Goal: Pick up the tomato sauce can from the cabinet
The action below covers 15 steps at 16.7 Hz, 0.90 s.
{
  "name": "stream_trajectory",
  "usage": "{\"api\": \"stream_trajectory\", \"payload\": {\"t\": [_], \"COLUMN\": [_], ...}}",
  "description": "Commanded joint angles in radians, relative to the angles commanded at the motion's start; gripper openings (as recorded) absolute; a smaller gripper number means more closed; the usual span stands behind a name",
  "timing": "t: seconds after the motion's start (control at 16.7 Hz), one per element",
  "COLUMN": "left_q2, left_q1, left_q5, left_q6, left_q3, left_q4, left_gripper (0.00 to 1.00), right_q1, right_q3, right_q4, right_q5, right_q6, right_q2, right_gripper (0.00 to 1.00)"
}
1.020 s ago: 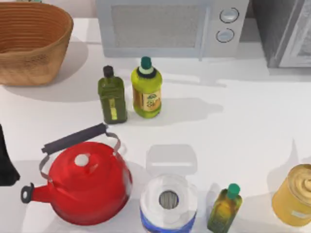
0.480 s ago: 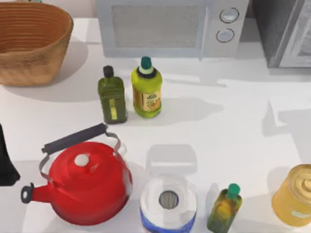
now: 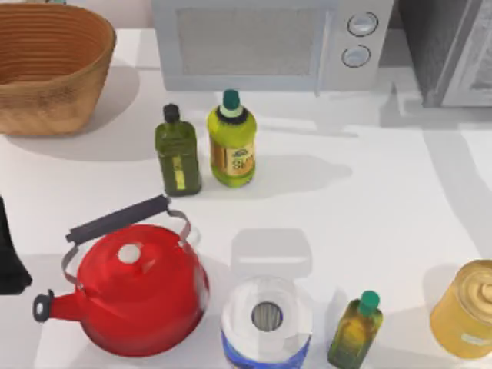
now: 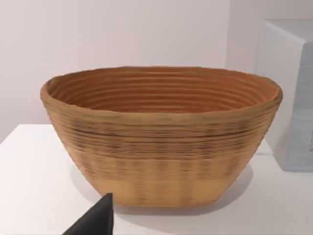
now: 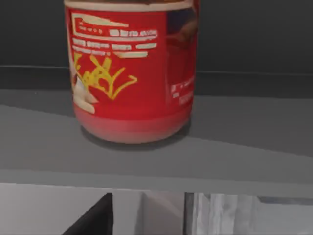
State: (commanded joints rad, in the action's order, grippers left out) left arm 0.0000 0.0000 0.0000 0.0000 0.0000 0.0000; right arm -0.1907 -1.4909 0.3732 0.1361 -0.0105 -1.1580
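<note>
The tomato sauce can (image 5: 131,73), with a red label and yellow markings, stands upright on a grey shelf (image 5: 234,142) inside the cabinet, close in front of my right wrist camera. A dark part of my right gripper (image 5: 95,219) shows below the shelf edge, apart from the can. In the top view the cabinet (image 3: 450,46) is at the back right, and the can inside it is hidden. My left arm (image 3: 9,257) is parked at the table's left edge, and my left gripper (image 4: 98,221) faces the basket.
A wicker basket (image 3: 46,65) sits at the back left and a pale microwave (image 3: 269,42) at the back middle. Two green bottles (image 3: 178,150) (image 3: 231,142) stand mid-table. Along the front are a red kettle (image 3: 138,288), a paper roll (image 3: 267,319), a small bottle (image 3: 355,329) and a golden can (image 3: 469,307).
A shadow on the right side of the table has swept back toward the cabinet. Nothing on the table has moved, and the left arm is still.
</note>
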Motion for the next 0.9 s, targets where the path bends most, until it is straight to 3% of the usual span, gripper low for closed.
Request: {"api": "stream_trajectory", "payload": {"t": [0.3,0.9], "left_q2": [0.0,0.0], "left_q1": [0.0,0.0], "left_q5": [0.0,0.0], "left_q6": [0.0,0.0], "left_q3": [0.0,0.0], "left_q4": [0.0,0.0], "left_gripper": [1.0,1.0], "right_q1": [0.004,-0.033], "right_q3": [-0.232,-0.277], "right_q4": [0.041,0.038], "right_q5": [0.055,0.102], "right_q6": [-0.005,-0.007], "right_q2": [-0.158,-0.201], "right_gripper": [1.0,1.0]}}
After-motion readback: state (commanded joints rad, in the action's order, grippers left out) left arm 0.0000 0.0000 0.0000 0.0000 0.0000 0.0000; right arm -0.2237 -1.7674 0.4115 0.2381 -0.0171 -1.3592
